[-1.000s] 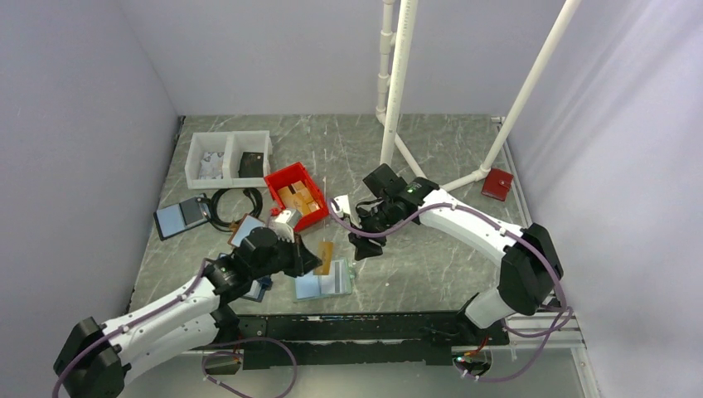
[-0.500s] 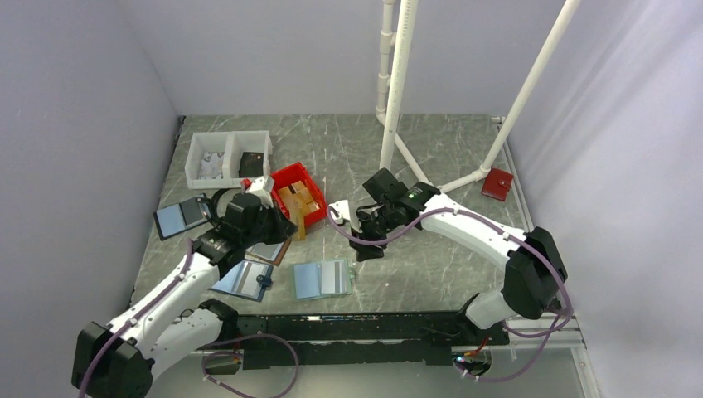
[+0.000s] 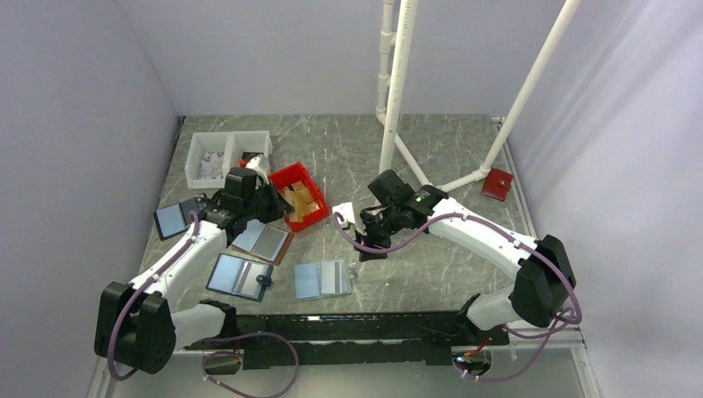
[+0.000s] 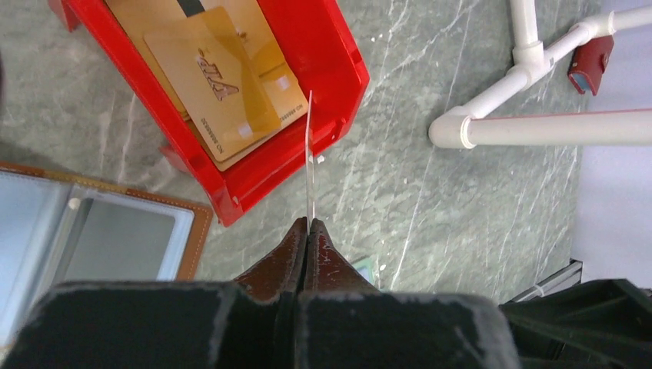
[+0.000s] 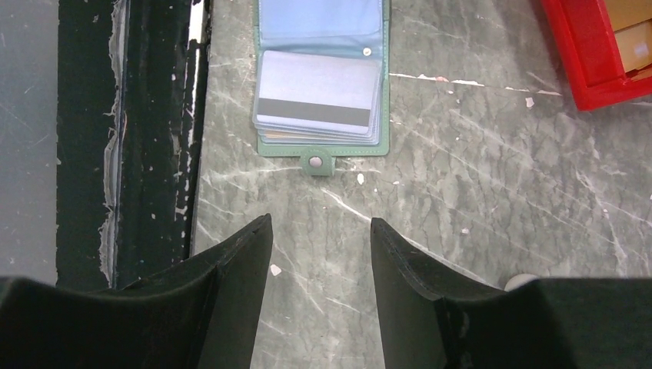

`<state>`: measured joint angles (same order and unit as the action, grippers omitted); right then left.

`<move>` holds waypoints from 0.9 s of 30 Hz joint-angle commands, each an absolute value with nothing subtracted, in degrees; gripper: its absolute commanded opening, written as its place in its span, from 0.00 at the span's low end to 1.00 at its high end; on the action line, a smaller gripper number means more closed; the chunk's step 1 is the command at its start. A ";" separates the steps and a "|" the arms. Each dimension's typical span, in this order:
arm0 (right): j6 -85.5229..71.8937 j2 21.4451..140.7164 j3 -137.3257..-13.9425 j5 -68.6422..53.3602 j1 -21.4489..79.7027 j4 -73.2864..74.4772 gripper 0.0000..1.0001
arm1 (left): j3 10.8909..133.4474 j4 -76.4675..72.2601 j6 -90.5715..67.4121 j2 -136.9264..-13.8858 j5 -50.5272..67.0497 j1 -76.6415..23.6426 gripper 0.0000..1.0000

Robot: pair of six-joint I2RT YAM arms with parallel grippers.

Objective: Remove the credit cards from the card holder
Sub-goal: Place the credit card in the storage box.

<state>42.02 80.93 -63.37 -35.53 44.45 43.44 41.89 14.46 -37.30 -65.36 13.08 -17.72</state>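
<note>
1. The left wrist view shows the left gripper [image 4: 307, 227] pinched tight on a thin card [image 4: 309, 154]. The card is seen edge-on as a pale sliver above one wall of the red bin [image 4: 338, 54]. The top view shows this card as a gold-tan strip at the gripper's tip.
2. That view also shows glossy gold-tan cards [image 4: 211, 84] with printed lettering lying flat in the hard plastic bin. A brown-edged folder [image 4: 188, 231] lies just beside the bin.
3. Only the right wrist view gives detail of the card holder [image 5: 319, 27]. It has a soft teal-green border, clear pale blue pockets and a snap tab [image 5: 314, 162]. A pale card [image 5: 317, 92] with a dark stripe sits in one pocket.
4. The right gripper [image 5: 319, 231] is empty, its jaws parted, above bare grey marbled tabletop [image 5: 477, 192] near the tab.
5. Only the top view gives the layout. The card holder lies open and flat near the tabletop's near edge, about midway along it. A navy-edged folder [image 3: 239, 276] lies to its left, and the bin sits further back towards the left edge.
</note>
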 commanded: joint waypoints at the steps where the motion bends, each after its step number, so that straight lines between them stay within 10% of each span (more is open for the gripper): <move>1: 43.24 79.30 -63.28 -35.88 44.90 42.71 0.52 | 46.90 13.96 -38.64 -67.64 11.89 -17.23 0.00; 27: 43.85 78.10 -62.75 -34.24 45.27 42.48 0.52 | 60.40 16.84 -46.36 -85.73 5.17 -16.96 0.00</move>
<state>42.59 80.27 -62.92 -34.48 45.10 43.42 55.88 17.06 -44.34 -82.26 6.20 -17.32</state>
